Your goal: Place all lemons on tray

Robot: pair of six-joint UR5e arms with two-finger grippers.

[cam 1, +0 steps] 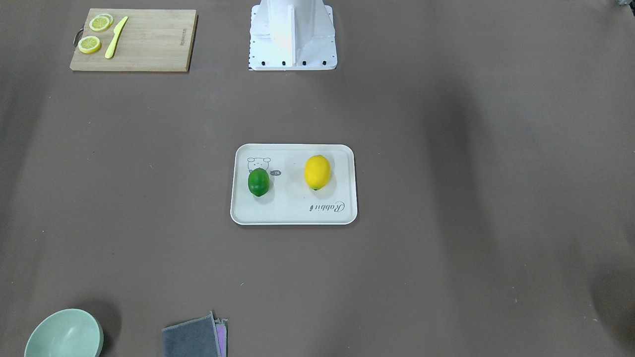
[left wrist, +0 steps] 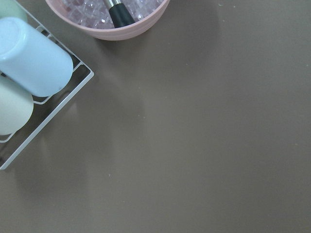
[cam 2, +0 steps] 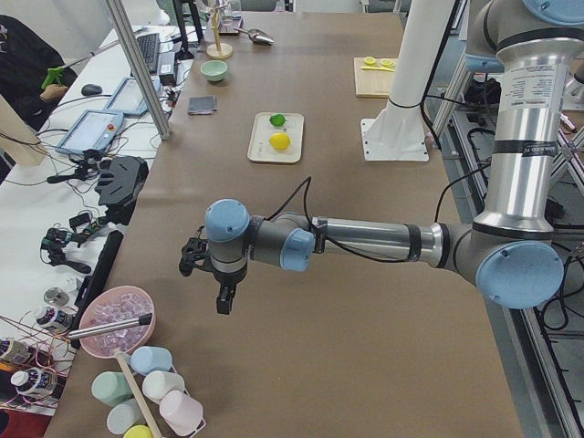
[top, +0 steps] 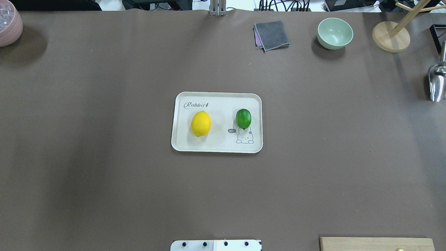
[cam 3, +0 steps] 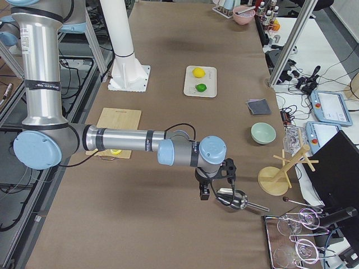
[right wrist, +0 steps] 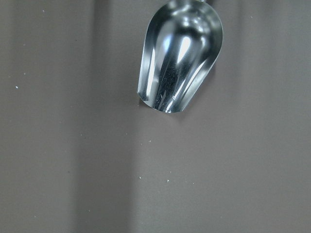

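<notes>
The cream-white tray [top: 216, 146] lies flat at the table's middle. The yellow lemon [top: 200, 123] rests on its left half and the dark green lemon [top: 243, 118] on its right half, by the bear drawing. The front view shows both, yellow [cam 1: 317, 172] and green [cam 1: 258, 182]. My left gripper [cam 2: 222, 301] hangs far from the tray near the table's left end. My right gripper [cam 3: 205, 193] hangs over the right end by a metal scoop. Both show only in the side views, so I cannot tell whether they are open or shut.
A wooden cutting board [cam 1: 149, 44] holds lemon slices [cam 1: 90, 44] and a yellow knife [cam 1: 115, 37]. A green bowl [top: 335, 32], a grey cloth [top: 271, 35], a wooden stand [top: 390, 36] and the metal scoop [top: 437, 82] lie right. A pink ice bowl [top: 8, 22] stands far left.
</notes>
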